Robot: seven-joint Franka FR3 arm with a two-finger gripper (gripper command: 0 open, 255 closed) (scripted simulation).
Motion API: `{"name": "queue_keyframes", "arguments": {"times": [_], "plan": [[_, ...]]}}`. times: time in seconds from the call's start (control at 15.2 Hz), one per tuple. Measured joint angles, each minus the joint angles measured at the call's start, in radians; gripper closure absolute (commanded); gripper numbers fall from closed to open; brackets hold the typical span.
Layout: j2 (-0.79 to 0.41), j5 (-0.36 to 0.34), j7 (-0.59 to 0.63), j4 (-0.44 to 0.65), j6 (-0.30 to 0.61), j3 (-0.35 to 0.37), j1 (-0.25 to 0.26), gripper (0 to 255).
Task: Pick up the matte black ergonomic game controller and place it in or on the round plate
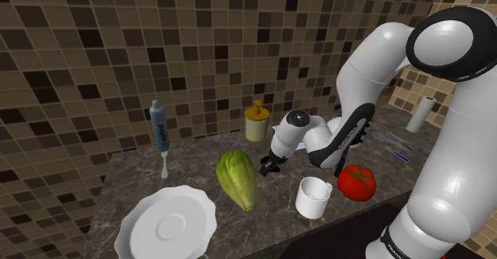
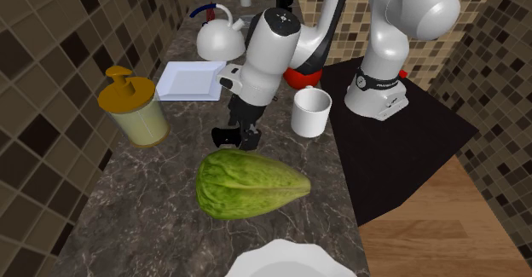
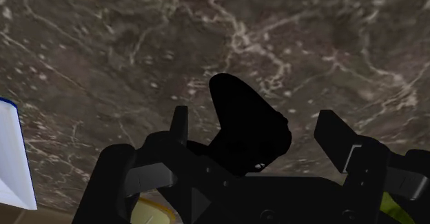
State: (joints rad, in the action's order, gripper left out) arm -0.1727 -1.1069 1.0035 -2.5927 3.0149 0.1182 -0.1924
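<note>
Clearly the grasp is the step in hand. Well off from the pincer (image 1: 265,166) lies the white round plate (image 1: 167,224), with a green lettuce head (image 1: 237,179) between them. Open and empty, the pincer straddles the black game controller (image 2: 227,136), which lies on the marbled surface (image 1: 119,174) between its fingers (image 3: 180,126), seemingly untouched. Next it should close, lift clear, then carry over the lettuce head.

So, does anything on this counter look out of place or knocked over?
The blue-grey brush by the tiled wall seems to stand head-down on its thin white neck. Nothing looks spilled or broken.
</note>
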Motion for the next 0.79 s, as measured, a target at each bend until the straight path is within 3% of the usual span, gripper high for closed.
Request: {"name": "queue_keyframes", "arguments": {"times": [0.07,0.73,0.79], "plan": [[0.0,0.0,0.0,0.0,0.0,0.0,0.0,255],[0.005,-0.013,0.013,0.003,0.009,0.001,0.007,255],[0.012,0.013,-0.011,-0.004,0.003,0.008,-0.001,255]]}}
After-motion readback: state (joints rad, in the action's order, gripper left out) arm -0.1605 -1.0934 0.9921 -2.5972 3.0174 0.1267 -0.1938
